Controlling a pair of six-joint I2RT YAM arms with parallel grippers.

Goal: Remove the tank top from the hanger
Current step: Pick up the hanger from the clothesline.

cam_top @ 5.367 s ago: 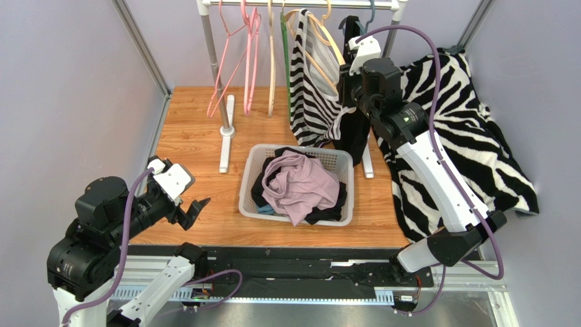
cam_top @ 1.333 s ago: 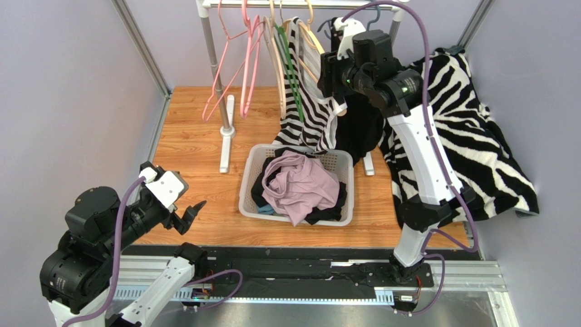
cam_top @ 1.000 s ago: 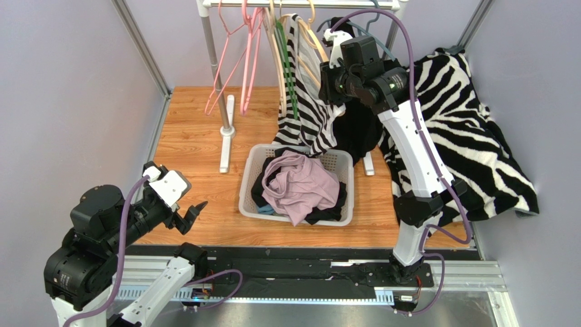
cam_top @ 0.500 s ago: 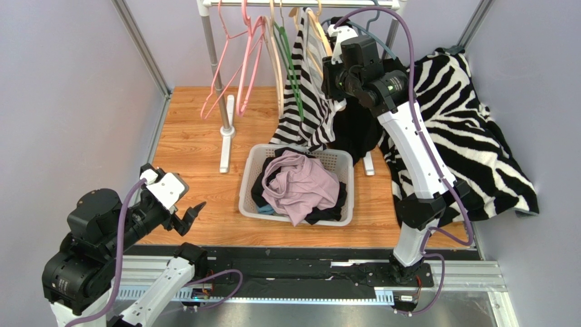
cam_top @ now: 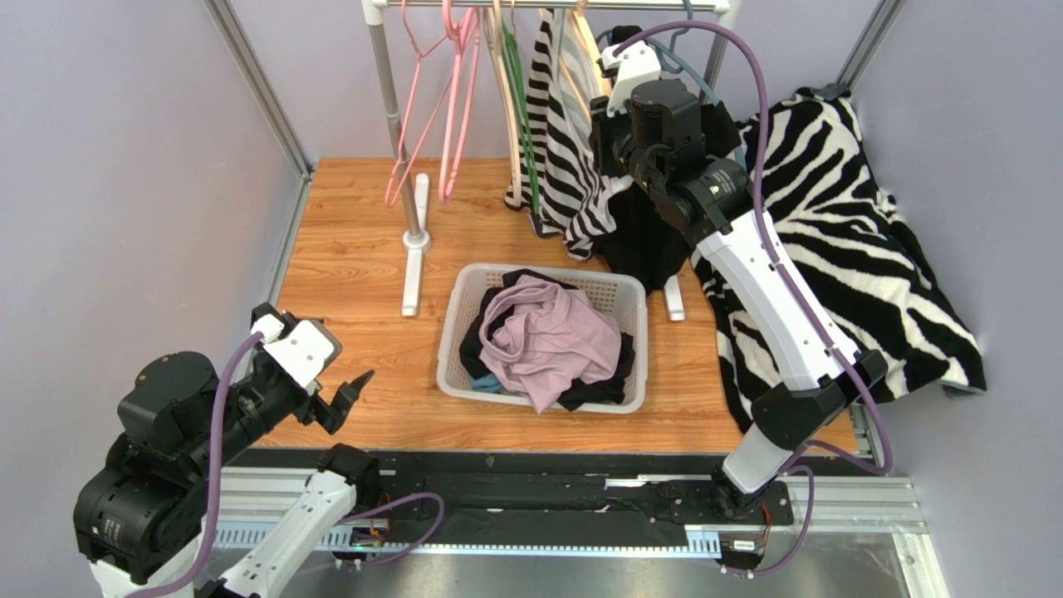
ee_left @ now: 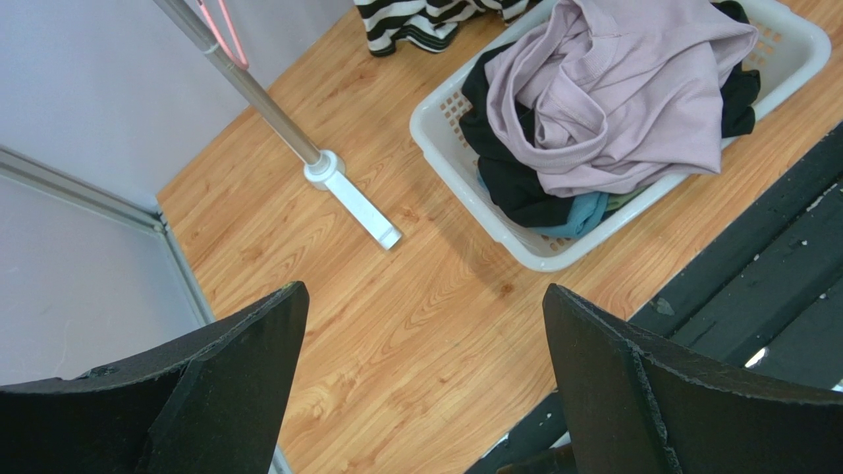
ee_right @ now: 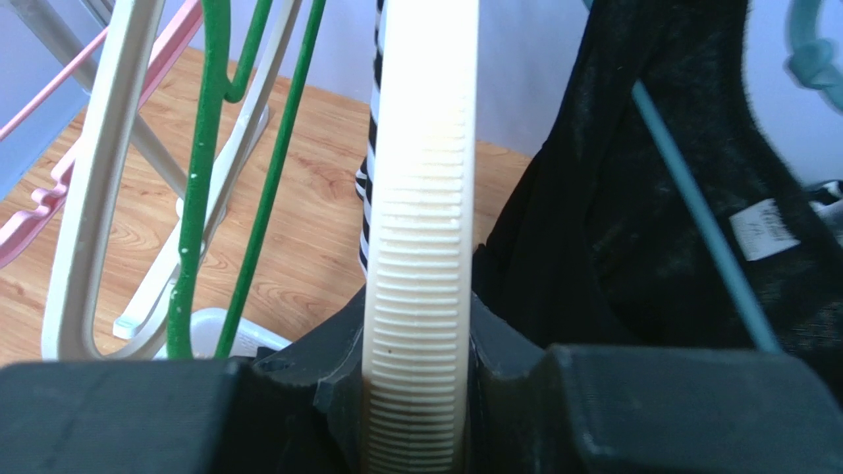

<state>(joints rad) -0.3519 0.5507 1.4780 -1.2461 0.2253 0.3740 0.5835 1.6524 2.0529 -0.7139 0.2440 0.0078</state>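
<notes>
Clamping cream hanger point(ee_right: 423, 197), right gripper point(ee_right: 421, 341), striped tank top point(cam_top: 568, 137) just beside

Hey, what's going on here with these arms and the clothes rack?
The right gripper is clamped on the cream hanger at the rack. The zebra tank top hangs there, not yet off. The left gripper hangs open, holding nothing, at the front left. A basket of clothes sits in the middle.

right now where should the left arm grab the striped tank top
Probably the tank top by its loose hem, from the left: it hangs free near the basket, the right gripper clamps the hanger, and a black garment crowds its right.
</notes>
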